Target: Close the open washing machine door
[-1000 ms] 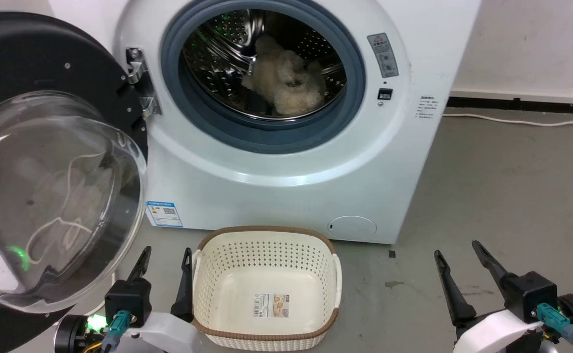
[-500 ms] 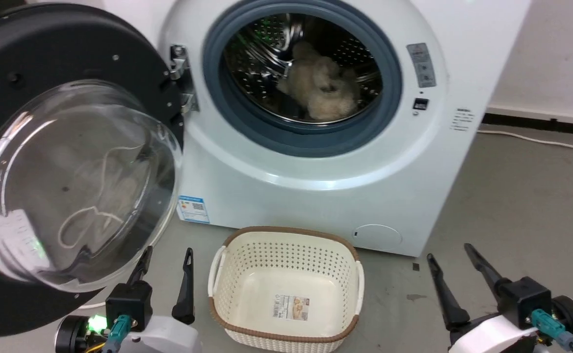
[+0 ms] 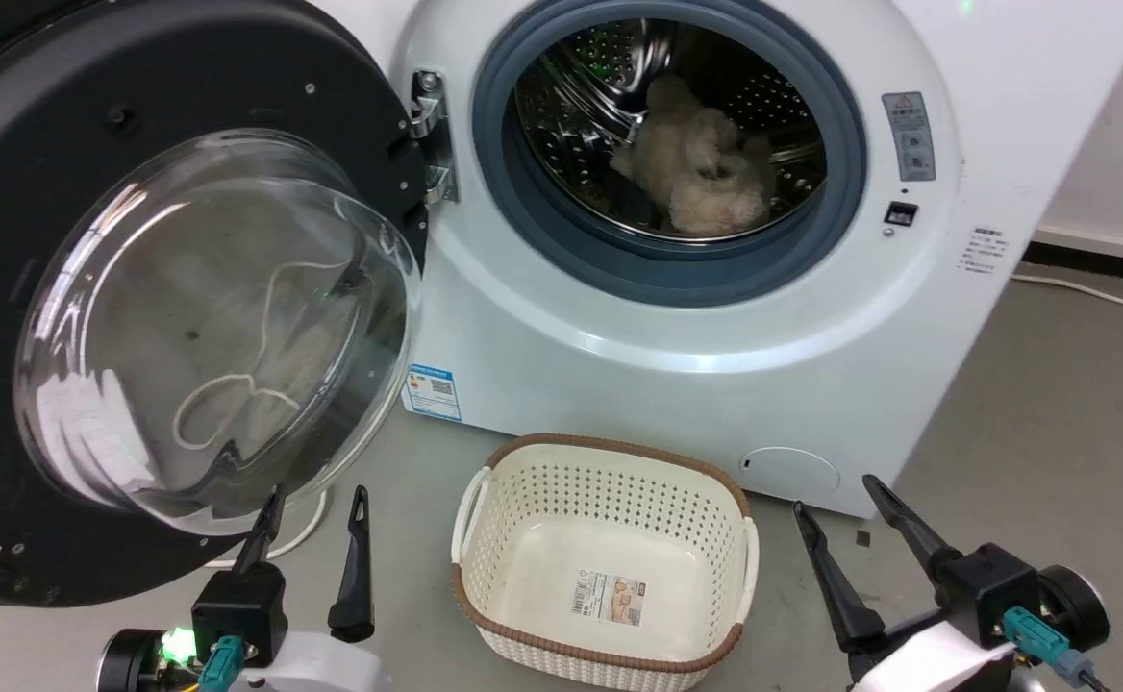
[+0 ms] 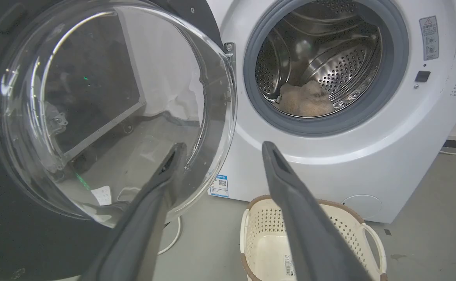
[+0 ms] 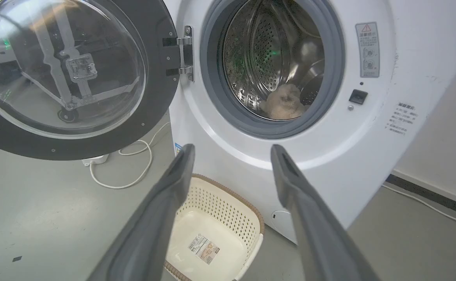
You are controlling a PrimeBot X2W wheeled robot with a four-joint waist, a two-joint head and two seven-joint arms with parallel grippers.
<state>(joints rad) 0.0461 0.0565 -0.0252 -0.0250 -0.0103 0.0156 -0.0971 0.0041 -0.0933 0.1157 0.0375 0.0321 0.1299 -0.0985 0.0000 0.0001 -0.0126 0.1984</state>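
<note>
Poised at the open door (image 3: pixel 187 317) with left gripper (image 3: pixel 318 495) and right gripper (image 3: pixel 833 492) spread, empty; next, swing rim toward machine (image 3: pixel 667 384).

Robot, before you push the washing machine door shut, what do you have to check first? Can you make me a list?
1. The washing machine door is swung wide open on its hinge: ok, ready to push.
2. The left gripper is open and empty, close to the door's glass: ok.
3. The right gripper is open and empty: ok.
4. The fluffy thing lies fully inside the drum, with nothing over the grey rubber ring: ok.
5. The basket sits on the floor in front of the washing machine; whether the door will pass over it: cannot tell.
</note>
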